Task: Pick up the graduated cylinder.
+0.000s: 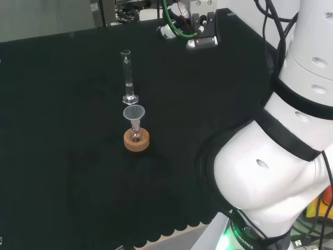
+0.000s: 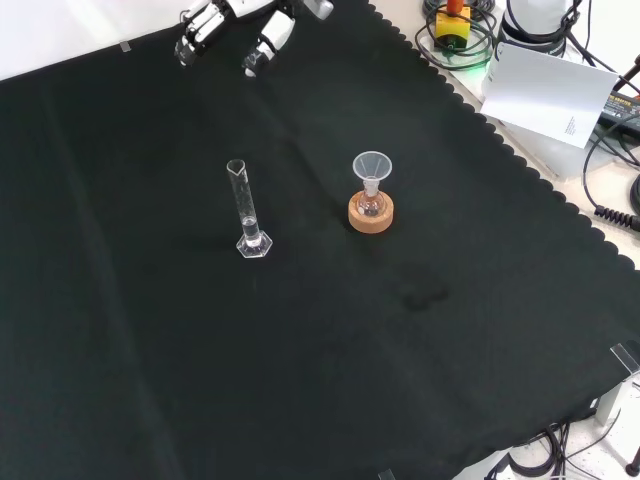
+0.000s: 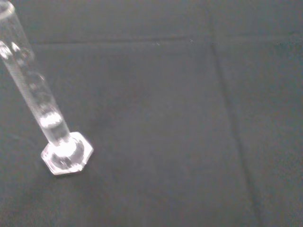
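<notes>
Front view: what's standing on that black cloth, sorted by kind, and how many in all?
Graduated cylinder: 1
Funnel: 1
Small flask under the funnel: 1
Cork ring: 1
Total: 4

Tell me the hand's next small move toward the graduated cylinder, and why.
Probably bring the hand down and toward the graduated cylinder. In the front view the hand sits at the cloth's far edge, well apart from the cylinder, which stands upright and untouched beside the funnel in its flask on the cork ring.
</notes>
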Robot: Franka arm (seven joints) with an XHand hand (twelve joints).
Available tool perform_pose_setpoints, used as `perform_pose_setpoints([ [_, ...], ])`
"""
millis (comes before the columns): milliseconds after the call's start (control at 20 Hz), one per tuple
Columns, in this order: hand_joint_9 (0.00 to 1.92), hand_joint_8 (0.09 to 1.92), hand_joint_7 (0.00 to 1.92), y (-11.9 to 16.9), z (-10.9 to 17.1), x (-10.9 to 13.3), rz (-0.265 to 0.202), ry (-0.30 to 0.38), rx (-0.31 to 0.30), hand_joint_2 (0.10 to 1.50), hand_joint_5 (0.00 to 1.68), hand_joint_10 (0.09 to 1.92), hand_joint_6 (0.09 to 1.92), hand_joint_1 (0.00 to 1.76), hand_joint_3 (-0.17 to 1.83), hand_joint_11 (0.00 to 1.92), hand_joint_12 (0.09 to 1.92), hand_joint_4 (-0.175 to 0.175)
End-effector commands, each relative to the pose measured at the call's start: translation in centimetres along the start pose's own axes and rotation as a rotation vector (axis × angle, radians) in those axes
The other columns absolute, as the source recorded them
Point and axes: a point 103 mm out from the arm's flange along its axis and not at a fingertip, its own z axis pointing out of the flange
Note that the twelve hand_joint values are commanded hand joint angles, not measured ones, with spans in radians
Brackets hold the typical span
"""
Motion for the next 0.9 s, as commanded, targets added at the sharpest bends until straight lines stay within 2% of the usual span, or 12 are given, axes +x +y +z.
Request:
perform_pose_setpoints([
  [50,0.46,0.63,0.23,5.0,6.1,2.7,-0.152,0.147,-0.022,1.18,0.36,0.51,0.09,0.49,-0.17,0.21,1.36,-0.043],
  [200,0.5,0.66,0.31,5.5,7.3,3.1,-0.183,0.166,-0.025,1.18,0.41,0.59,0.09,0.51,-0.17,0.25,1.36,-0.051],
  [350,0.55,0.68,0.35,5.7,8.7,3.9,-0.236,0.186,-0.062,1.16,0.46,0.6,0.09,0.55,-0.17,0.29,1.35,-0.055],
  [500,0.6,0.68,0.39,5.9,10.0,4.7,-0.282,0.207,-0.05,1.15,0.49,0.61,0.09,0.57,-0.17,0.35,1.34,-0.059],
  [900,0.55,0.65,0.29,6.5,13.6,4.9,-0.345,0.318,-0.035,1.11,0.42,0.58,0.09,0.66,-0.17,0.37,1.32,-0.062],
])
